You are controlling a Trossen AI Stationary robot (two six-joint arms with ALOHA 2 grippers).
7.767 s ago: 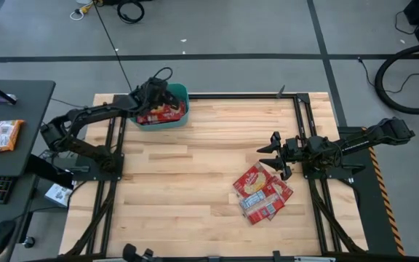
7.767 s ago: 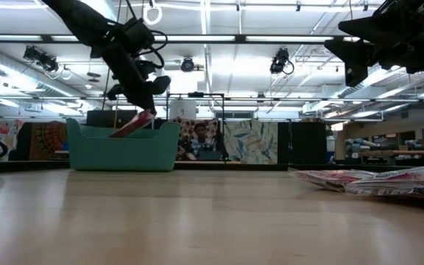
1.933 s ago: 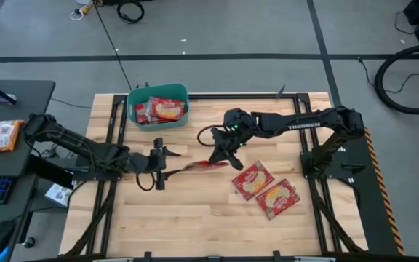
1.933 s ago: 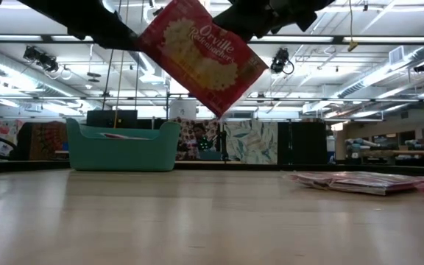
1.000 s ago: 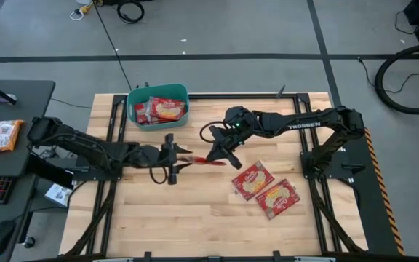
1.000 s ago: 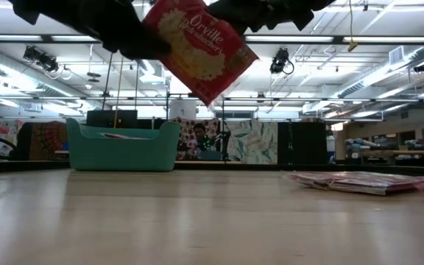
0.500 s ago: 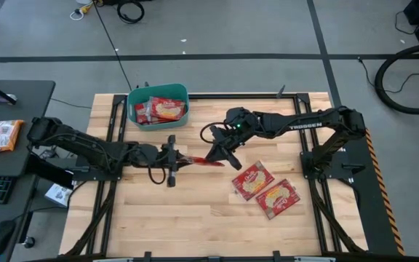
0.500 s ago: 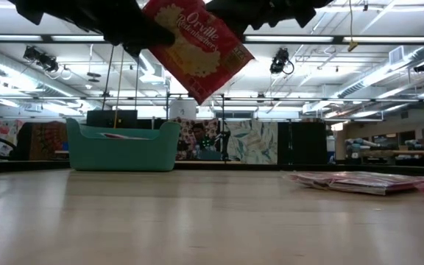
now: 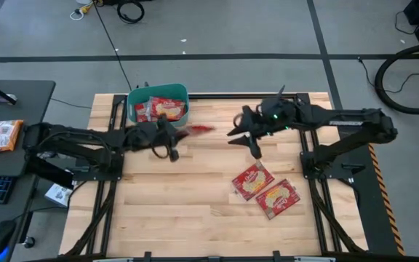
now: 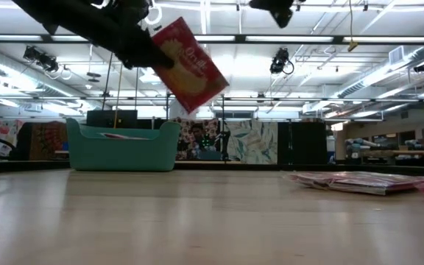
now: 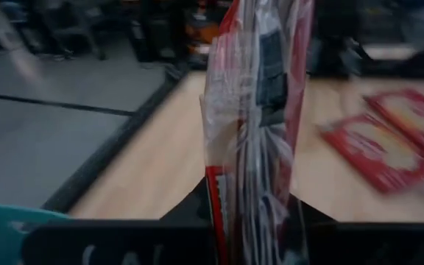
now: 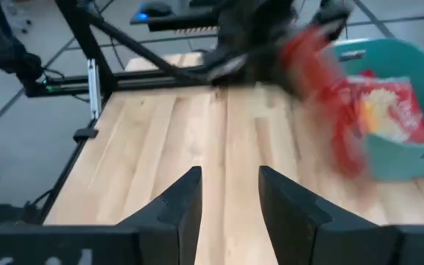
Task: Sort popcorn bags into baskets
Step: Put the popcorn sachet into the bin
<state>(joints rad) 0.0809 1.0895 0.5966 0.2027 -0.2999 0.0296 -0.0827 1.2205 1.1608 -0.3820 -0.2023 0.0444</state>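
Left claw clamping raised popcorn bag, right claw spread — empty

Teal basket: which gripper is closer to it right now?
Left. The left gripper is just beside the teal basket, shut on a popcorn bag held above the table. The right gripper is open and empty, farther off toward the table's middle.
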